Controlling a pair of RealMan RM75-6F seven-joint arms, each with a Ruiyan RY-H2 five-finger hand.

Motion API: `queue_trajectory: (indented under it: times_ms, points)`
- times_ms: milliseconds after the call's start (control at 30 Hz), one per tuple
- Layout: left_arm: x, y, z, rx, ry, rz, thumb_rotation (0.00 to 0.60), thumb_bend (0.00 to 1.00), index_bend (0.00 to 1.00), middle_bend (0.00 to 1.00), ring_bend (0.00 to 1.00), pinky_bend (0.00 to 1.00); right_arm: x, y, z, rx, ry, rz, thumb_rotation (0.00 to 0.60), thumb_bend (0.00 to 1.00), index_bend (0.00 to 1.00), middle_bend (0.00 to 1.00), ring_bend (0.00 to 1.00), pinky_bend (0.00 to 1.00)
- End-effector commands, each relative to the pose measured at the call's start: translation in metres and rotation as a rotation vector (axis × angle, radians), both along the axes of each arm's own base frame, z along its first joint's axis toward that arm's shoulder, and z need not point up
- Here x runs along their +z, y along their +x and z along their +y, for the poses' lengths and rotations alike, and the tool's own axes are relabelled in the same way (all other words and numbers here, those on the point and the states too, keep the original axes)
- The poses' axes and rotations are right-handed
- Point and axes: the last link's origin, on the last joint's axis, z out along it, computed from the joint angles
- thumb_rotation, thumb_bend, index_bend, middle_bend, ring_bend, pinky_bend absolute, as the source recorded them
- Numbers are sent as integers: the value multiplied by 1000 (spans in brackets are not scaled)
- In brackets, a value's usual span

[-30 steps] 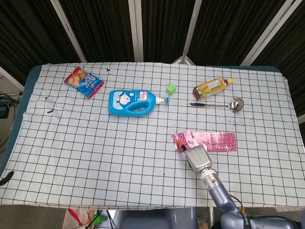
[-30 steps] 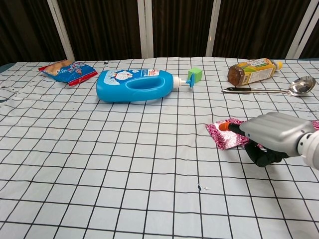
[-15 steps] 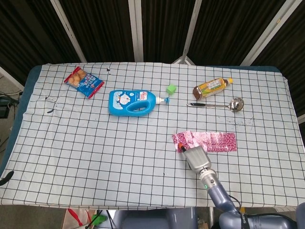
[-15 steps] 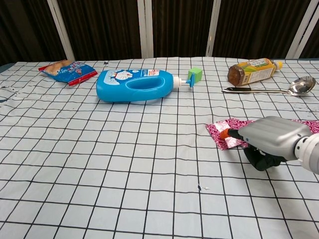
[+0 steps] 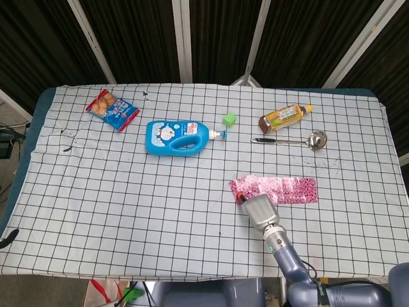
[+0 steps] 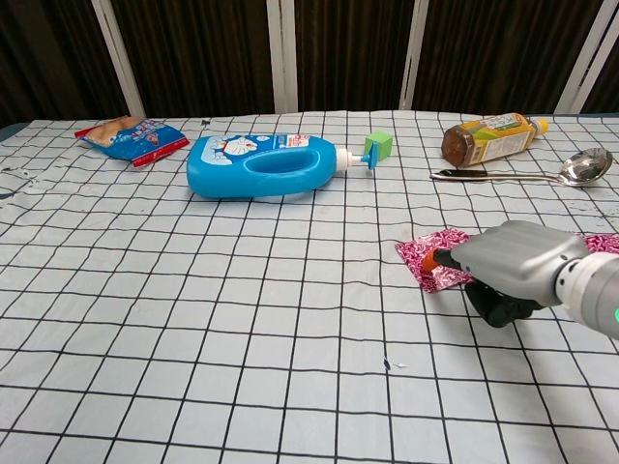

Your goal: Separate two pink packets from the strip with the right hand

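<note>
The desk [image 5: 128,192], under its checked cloth, is carrying everything as it did a second ago: the blue bottle [image 5: 176,136], the snack bag [image 5: 112,109], the amber bottle [image 5: 281,117], the spoon [image 5: 291,139] and the green cube [image 5: 229,119] are all lying where they were. The right hand [image 6: 513,266] is sliding slightly leftward and nearer the robot, dragging the near-left end of the pink packet strip [image 5: 284,188] with it; that end is now sitting a touch further left on the cloth. The fingers are curling down onto this end, an orange fingertip [image 6: 443,257] pressing its foil, but whether they are truly pinching it cannot be told. The left hand is showing in neither view. Judging from this, the pull is only beginning and no packet is yet coming free
</note>
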Motion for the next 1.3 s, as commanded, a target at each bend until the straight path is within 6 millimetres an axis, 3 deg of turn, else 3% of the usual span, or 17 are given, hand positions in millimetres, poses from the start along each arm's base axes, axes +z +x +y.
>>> queue_trajectory:
  times_ms: [33,767,1033,1300]
  points:
    - [0,0,0,0,2,-1,600,275,136,0,0,84,-2,5,2,5,10,11,600,818,187,851,881,711]
    - [2,-1,0,-2,-2,-8,600,275,136,0,0,84,-20,47,17,76,61,22,600,818,188,851,881,711]
    - [2,-1,0,-1,-3,-9,600,275,136,0,0,84,-6,54,11,72,8,-9,600,818,189,851,883,711]
    - [1,-1,0,0,-5,-4,600,275,136,0,0,84,14,39,1,36,-43,1,600,818,188,852,884,711]
